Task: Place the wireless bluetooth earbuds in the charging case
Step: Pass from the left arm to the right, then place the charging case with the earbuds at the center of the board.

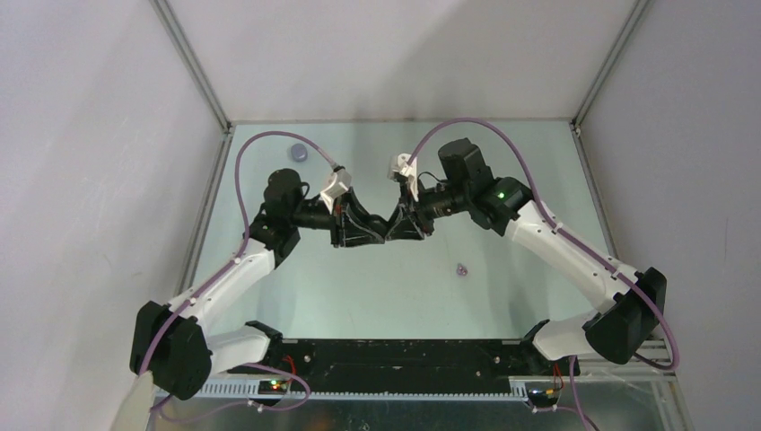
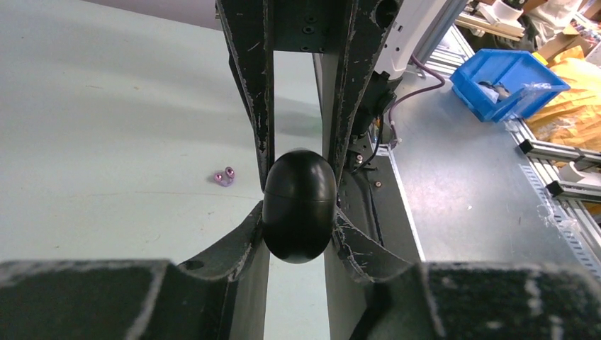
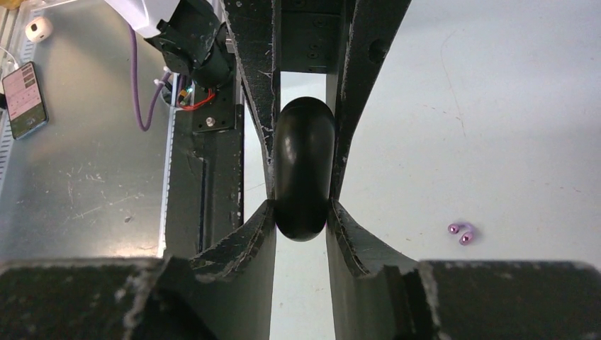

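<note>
Two claws meet tip to tip over the middle of the pale green worktop [image 1: 359,296], both pinching one glossy black, egg-shaped charging case [image 2: 298,185] whose lid seam is shut. On the near side of the case, and to its right in the top view, a pair of lilac earbuds [image 1: 462,268] lies on the worktop. The two buds touch each other and are well apart from the case and from both claws. At the case itself, the left claw [image 2: 299,221] is pressed against the two flanks of one end, and the right claw [image 3: 300,212] against the flanks of the opposite end. Beyond the case, to its far left, a small round lilac object [image 1: 299,153] rests on the worktop, too small to identify
</note>
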Controlling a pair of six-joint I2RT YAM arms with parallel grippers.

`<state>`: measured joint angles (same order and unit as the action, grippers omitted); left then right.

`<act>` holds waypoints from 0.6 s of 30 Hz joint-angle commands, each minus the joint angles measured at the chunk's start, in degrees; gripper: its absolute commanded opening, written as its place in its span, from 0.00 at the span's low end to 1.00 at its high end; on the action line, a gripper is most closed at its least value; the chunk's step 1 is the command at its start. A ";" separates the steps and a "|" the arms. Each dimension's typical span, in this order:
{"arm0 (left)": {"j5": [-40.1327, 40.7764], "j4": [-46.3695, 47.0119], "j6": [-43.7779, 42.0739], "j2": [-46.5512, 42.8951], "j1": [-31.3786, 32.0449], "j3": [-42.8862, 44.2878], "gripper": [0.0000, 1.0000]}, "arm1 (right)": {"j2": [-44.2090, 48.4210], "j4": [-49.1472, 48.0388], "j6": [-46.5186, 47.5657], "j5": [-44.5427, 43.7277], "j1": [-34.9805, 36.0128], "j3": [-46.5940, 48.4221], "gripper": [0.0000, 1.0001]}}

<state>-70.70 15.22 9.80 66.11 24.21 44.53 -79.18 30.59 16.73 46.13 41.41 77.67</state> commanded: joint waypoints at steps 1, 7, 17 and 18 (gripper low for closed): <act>2.05 0.40 -1.46 -0.10 -0.03 1.14 0.35 | 0.66 -1.07 0.96 0.55 1.57 1.25 0.12; 3.15 -0.57 -2.13 -0.22 -0.04 1.34 0.74 | 1.51 -0.32 1.31 0.40 0.67 1.53 0.05; 6.00 -6.78 -7.27 -1.07 -0.22 2.94 0.99 | 2.00 2.65 4.20 1.98 -4.94 1.49 0.05; 6.62 -8.13 -7.79 -1.49 -0.26 3.07 0.99 | 1.85 3.91 5.03 1.92 -5.73 1.58 0.05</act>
<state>-66.61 11.44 6.72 66.11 24.14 44.69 -79.07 32.27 18.44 46.98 38.96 77.69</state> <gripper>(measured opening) 0.993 0.325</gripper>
